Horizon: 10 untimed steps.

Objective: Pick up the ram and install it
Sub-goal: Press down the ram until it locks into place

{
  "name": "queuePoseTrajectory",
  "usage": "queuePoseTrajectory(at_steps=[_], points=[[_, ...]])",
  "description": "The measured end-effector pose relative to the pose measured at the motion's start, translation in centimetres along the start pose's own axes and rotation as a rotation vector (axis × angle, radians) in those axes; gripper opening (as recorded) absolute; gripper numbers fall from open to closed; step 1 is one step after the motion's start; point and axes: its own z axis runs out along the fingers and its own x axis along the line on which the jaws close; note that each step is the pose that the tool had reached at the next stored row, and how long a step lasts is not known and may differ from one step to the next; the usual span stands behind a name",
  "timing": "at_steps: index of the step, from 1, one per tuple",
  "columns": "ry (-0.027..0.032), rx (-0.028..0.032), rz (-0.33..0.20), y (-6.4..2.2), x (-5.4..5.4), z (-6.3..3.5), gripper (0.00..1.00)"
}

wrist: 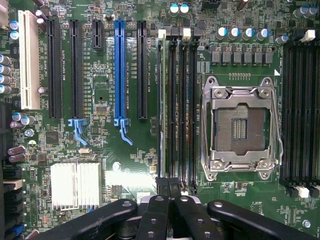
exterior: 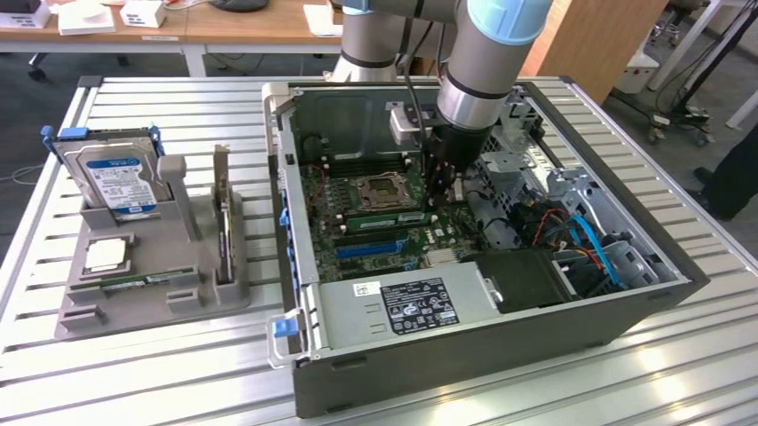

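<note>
A slatted metal table [exterior: 154, 373] carries an open computer case [exterior: 474, 355] and a grey parts holder [exterior: 154, 266] (side by side).

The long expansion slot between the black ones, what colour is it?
Blue, clearest in the wrist view.

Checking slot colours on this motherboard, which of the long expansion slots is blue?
The blue slot stands between black slots, with a blue latch at its end. The others are black, plus one white slot at the board's edge.

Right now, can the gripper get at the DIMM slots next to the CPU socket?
Probably yes: the gripper hangs shut right over the DIMM slots inside the open computer case, with nothing standing between them.
</note>
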Motion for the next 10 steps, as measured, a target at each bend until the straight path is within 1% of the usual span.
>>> queuePoseTrajectory(at_steps=[10], points=[[-0.0001,0.0,0.0,-0.01,0.0,0.06,0.1]])
